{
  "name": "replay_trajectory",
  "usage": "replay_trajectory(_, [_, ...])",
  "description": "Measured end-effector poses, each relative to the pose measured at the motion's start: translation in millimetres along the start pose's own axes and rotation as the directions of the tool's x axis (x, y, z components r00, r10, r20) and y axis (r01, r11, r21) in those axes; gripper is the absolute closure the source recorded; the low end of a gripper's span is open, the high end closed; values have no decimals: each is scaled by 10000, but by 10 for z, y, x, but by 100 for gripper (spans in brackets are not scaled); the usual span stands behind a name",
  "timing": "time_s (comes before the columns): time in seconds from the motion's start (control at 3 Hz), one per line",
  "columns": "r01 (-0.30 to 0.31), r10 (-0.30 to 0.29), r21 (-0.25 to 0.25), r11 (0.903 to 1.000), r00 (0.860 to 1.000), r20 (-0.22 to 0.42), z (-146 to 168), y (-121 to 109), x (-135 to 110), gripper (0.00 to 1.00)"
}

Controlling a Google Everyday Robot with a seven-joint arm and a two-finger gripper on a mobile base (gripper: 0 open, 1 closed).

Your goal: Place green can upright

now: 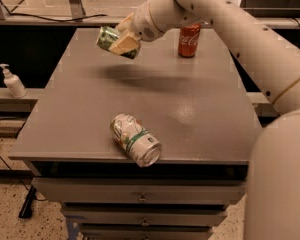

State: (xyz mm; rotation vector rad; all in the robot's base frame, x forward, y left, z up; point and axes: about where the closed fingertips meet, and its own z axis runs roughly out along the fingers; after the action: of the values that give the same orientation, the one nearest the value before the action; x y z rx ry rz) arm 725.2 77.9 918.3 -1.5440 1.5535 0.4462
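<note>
The green can (pixel 108 38), green with a pale mottled pattern, hangs tilted in the air above the far left part of the grey table (pixel 190 104). My gripper (pixel 124 43) is shut on the green can, its tan fingers (pixel 126 44) clamped around the can's right half. The can casts a shadow on the table below it. My white arm reaches in from the lower right.
A white can with a green band (pixel 136 140) lies on its side near the table's front edge. A red cola can (pixel 189 40) stands upright at the far side. A white pump bottle (pixel 12 82) stands on a ledge to the left. Drawers sit below the tabletop.
</note>
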Motion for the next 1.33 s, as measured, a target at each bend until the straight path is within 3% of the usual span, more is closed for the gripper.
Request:
replay_trajectory(0.33, [-1001, 871, 466, 9939, 9699, 2273, -115, 119, 92, 100])
replay_trajectory(0.67, [-1968, 1223, 1511, 9687, 9086, 3994, -547, 26, 167, 100])
replay_trajectory(1.0, [-2208, 1182, 1975, 9551, 8953, 4295, -874, -30, 207, 100])
replay_trajectory(1.33, [-2113, 1368, 1611, 9640, 9145, 3808, -761, -11, 286, 100])
